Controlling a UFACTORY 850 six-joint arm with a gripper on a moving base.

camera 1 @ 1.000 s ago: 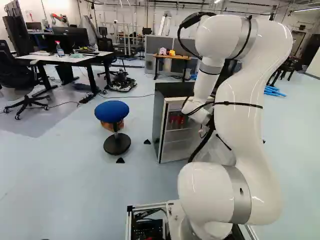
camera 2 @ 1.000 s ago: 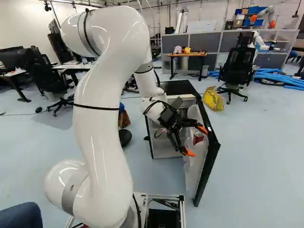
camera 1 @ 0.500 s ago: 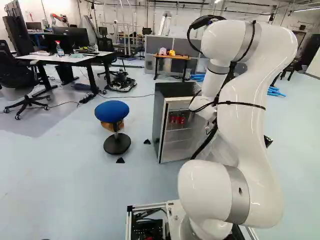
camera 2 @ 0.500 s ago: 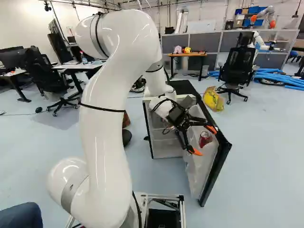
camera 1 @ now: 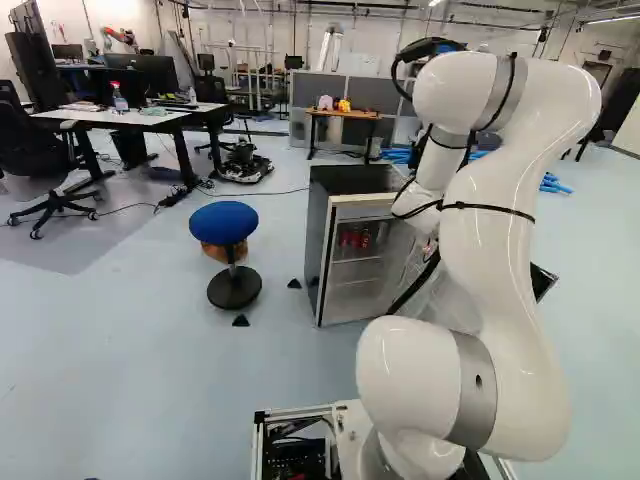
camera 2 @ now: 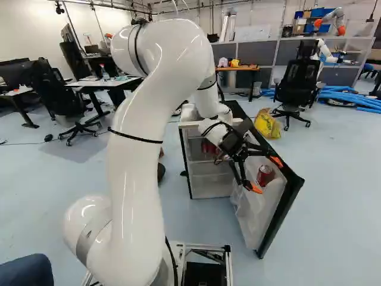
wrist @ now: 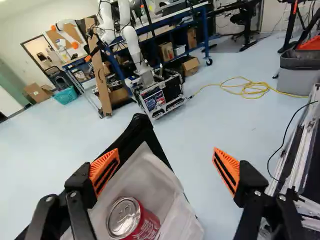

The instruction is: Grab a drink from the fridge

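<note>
DONE: fridge door standing open | CAN: red can sitting upright in door bin, ungrasped | GRIPPER: gripper hanging near it, fingers spreading wide, holding nothing | LEFT: aligning, closing on can, lifting out; seemingly about halfway

No word can be read with certainty. Pale script marks the side of the red drink can; small print stands on the blue-and-red panel of another robot; dark marks on the yellow bag are illegible.
</note>
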